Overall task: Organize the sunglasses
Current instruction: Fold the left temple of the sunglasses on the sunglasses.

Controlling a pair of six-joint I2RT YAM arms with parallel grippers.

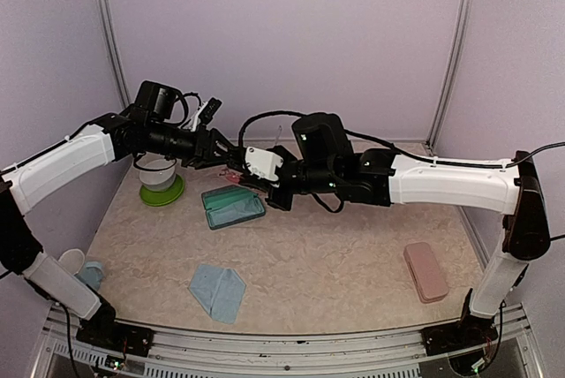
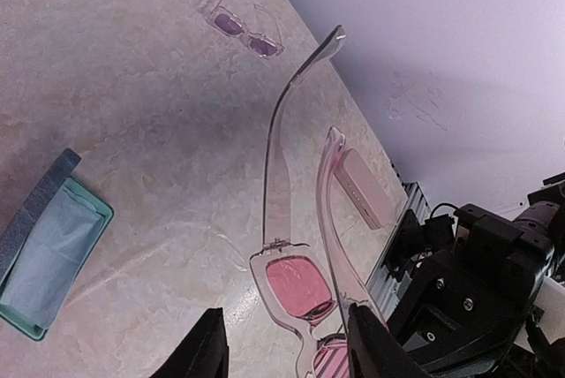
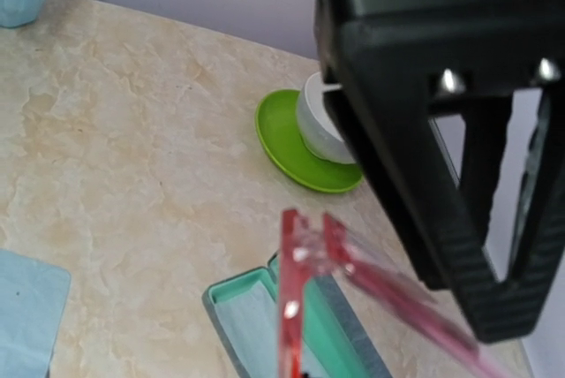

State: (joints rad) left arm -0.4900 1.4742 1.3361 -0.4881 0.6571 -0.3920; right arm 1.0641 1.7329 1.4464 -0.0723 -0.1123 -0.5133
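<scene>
The pink-red sunglasses [image 1: 232,176] hang in the air between my two grippers, above the open teal case [image 1: 232,207]. In the left wrist view a pink lens [image 2: 298,285] sits between my left gripper's [image 2: 284,343] wide-apart fingers. The right finger [image 2: 371,347] is against one long arm and the left finger is clear of the frame. My right gripper [image 1: 258,182] is at the glasses. In its own view the frame [image 3: 291,307] rises from the bottom edge and its fingers are out of view. The pale sunglasses with purplish lenses [image 2: 240,29] lie near the back wall.
The teal case [image 2: 48,254] holds a light-blue cloth. A green saucer [image 1: 163,194] with a white cup [image 1: 157,173] stands at the left. A blue cloth [image 1: 218,291] lies near the front. A shut pink case [image 1: 425,270] lies at the right. A blue-grey object [image 1: 90,274] lies at the far left.
</scene>
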